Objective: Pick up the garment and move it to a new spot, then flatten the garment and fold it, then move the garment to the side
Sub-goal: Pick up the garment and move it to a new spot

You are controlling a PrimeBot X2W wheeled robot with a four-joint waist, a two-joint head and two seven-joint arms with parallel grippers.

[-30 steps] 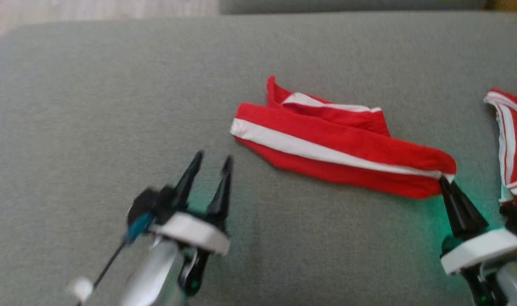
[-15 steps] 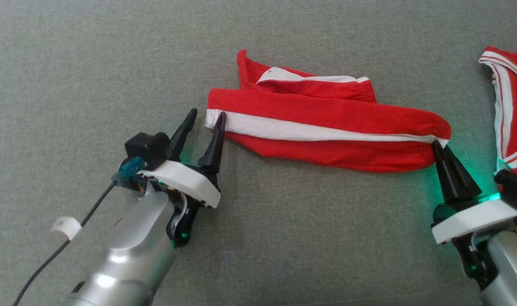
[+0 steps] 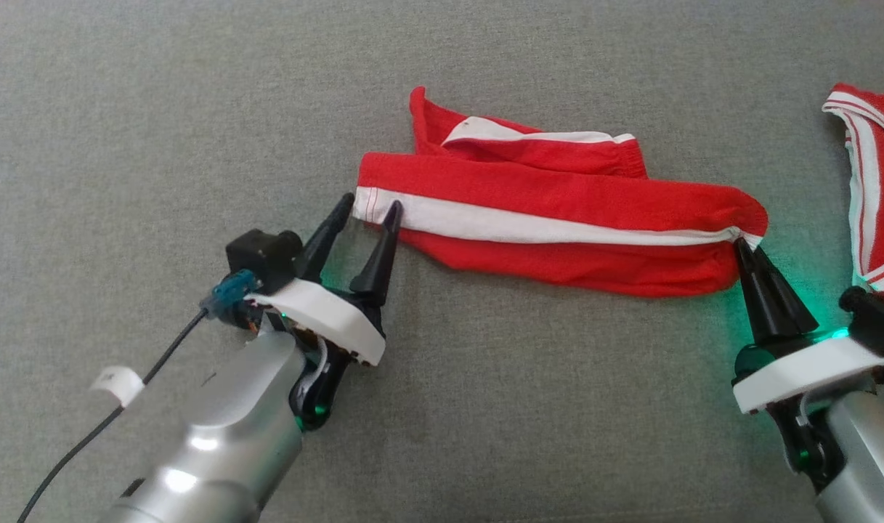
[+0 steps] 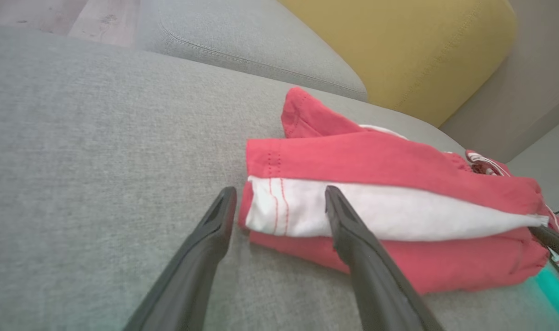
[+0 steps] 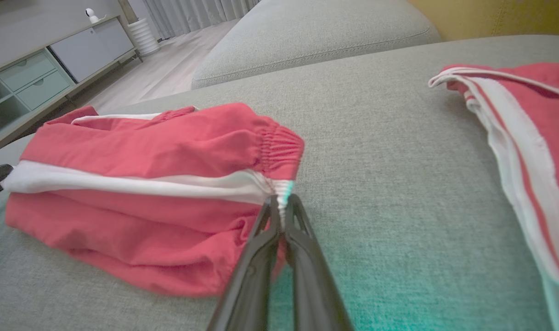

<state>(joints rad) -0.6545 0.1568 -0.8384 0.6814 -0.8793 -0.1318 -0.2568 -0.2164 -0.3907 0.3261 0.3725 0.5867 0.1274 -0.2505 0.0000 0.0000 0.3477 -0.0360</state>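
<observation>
The garment is a pair of red shorts with a white side stripe, lying bunched and stretched sideways on the grey cushion. My right gripper is shut on the waistband end of the white stripe, seen pinched in the right wrist view. My left gripper is open, its two fingertips straddling the hem corner of the white stripe at the garment's left end, one finger resting over the cloth, the other on the cushion beside it.
A second red-and-white garment lies at the right edge, close to my right wrist. A yellow cushion and another grey cushion stand behind. Floor and a low cabinet lie beyond the sofa's left end.
The head camera tilted down. My left gripper has advanced, still open, to the garment's hem corner. The right gripper stays shut on the waistband end.
</observation>
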